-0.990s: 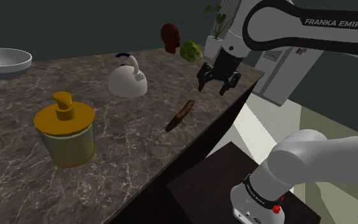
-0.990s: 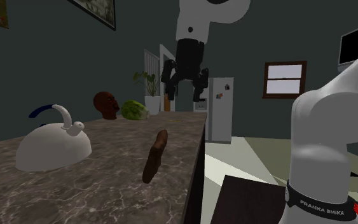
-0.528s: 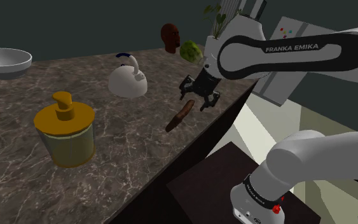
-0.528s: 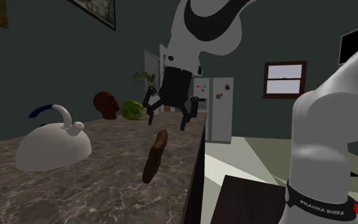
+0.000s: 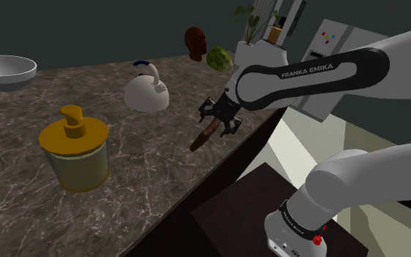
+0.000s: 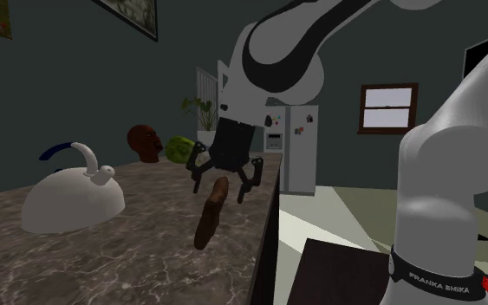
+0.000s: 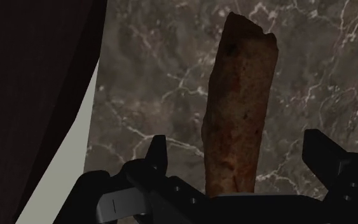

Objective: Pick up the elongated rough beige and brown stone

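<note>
Change since one second ago: the claw has come down from above the counter's far edge, upper right of centre in the shoulder view, to the stone at centre frame; the stone itself has not shifted. Claw state: spread, one finger on either side of the stone, with counter visible in the gap on each side, so nothing is pinched. In the second exterior view the claw straddles the far end of the stone. Containers, near to far in the shoulder view: a yellow pump jar at lower left, capped, contents hidden; a white kettle with a blue-tipped handle, left of centre, closed; a white bowl at the upper left edge. The stone is a long, narrow, rough-surfaced piece, reddish brown with paler tan patches, lying flat on the dark veined counter close to its right-hand edge.
</note>
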Controlling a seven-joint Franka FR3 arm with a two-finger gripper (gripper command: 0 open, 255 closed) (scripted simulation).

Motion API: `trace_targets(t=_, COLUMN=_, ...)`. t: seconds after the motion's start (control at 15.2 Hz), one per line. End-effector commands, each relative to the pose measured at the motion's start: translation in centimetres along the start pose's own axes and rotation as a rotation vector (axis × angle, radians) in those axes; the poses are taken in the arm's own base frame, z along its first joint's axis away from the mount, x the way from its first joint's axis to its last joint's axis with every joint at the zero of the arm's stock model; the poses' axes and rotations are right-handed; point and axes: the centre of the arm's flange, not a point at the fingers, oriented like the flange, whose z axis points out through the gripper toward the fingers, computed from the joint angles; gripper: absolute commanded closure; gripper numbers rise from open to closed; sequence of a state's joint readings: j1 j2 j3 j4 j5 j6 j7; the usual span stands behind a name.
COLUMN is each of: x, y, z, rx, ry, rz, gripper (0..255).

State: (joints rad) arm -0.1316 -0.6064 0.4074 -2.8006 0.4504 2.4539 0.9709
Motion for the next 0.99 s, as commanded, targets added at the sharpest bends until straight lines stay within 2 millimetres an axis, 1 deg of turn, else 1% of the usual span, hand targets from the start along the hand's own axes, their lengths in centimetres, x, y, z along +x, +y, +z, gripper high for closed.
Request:
trace_targets(t=0.0, x=0.0, y=0.2, z=0.8, rx=0.001, ry=0.001, rz=0.001, gripper=0)
trace_targets(t=0.13, x=0.0, y=0.2, z=0.8, rx=0.001, ry=0.001, rz=0.001, gripper=0)
trace_targets(t=0.2, x=0.0, y=0.2, z=0.8, rx=0.001, ry=0.001, rz=0.001, gripper=255)
trace_targets(t=0.79, x=0.0, y=0.2, z=0.8, rx=0.001, ry=0.001, rz=0.001, gripper=255)
trace_targets(t=0.92, x=0.0, y=-0.1, z=-0.2, rx=0.001, ry=0.001, rz=0.001, gripper=255)
